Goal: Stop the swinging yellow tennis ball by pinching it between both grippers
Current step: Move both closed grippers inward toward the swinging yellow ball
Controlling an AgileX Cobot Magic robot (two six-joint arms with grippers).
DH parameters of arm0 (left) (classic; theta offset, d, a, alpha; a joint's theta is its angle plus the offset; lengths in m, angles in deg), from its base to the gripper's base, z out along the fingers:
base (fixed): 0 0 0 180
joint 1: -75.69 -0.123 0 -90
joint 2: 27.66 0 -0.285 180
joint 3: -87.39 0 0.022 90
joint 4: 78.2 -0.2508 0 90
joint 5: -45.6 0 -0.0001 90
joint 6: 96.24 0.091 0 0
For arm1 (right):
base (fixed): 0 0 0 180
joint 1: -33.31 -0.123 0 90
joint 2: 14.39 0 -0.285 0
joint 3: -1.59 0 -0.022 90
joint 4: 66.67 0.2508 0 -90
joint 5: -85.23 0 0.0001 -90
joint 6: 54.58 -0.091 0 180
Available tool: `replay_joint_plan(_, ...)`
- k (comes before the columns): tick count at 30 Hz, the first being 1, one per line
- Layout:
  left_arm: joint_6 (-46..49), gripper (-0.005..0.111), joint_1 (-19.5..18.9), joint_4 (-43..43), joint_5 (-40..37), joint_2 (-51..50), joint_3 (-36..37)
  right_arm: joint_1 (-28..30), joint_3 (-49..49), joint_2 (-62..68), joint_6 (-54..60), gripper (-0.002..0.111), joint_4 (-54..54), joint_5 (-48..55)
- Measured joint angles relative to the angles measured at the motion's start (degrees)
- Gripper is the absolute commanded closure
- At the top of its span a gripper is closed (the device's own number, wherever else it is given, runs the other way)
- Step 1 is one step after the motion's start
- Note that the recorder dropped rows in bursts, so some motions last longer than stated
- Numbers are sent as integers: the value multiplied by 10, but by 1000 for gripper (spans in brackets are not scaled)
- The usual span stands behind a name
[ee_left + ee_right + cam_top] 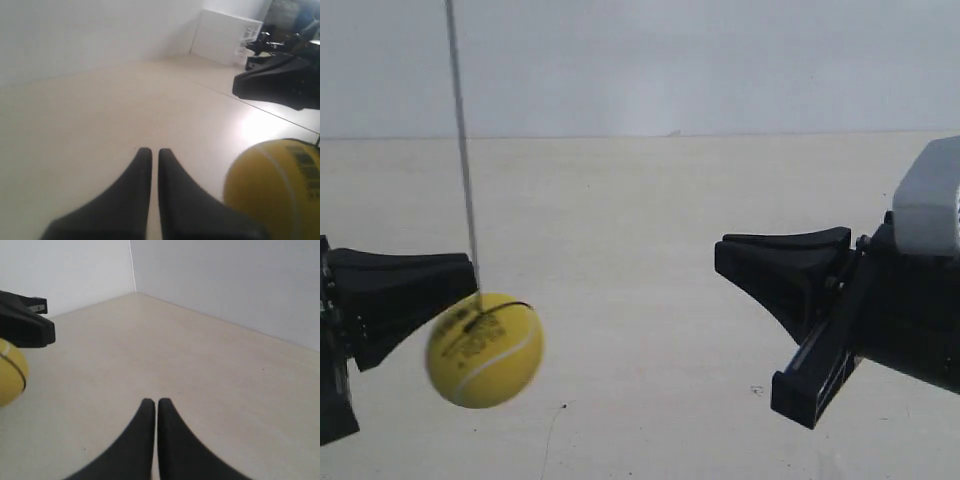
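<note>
The yellow tennis ball (485, 350) hangs blurred on a thin string (465, 160) over the pale table. It is just below and in front of the tip of my left gripper (468, 278), the arm at the exterior view's left; whether they touch I cannot tell. In the left wrist view the ball (275, 192) with its barcode lies close beside the left gripper (151, 151), which is shut on nothing. My right gripper (720, 258) stands well apart from the ball, pointing toward it. It is also shut and empty (156, 402), and the ball (10, 372) shows far off under the left gripper (50, 335).
A white wall (720, 60) runs behind the table (650, 200). A white box (225, 42) stands in the far corner in the left wrist view. The right arm's grey housing (930, 200) sits above its black frame (815, 385).
</note>
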Motion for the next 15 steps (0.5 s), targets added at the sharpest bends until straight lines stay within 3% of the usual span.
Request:
replay_joint_plan(6,50,102,59,4,0,-28,0,0,0,0,-25,108,-61,38)
replay_joint_plan(15,60,102,63,-20,14,-29,0,0,0,0,-121,108,-187,-14)
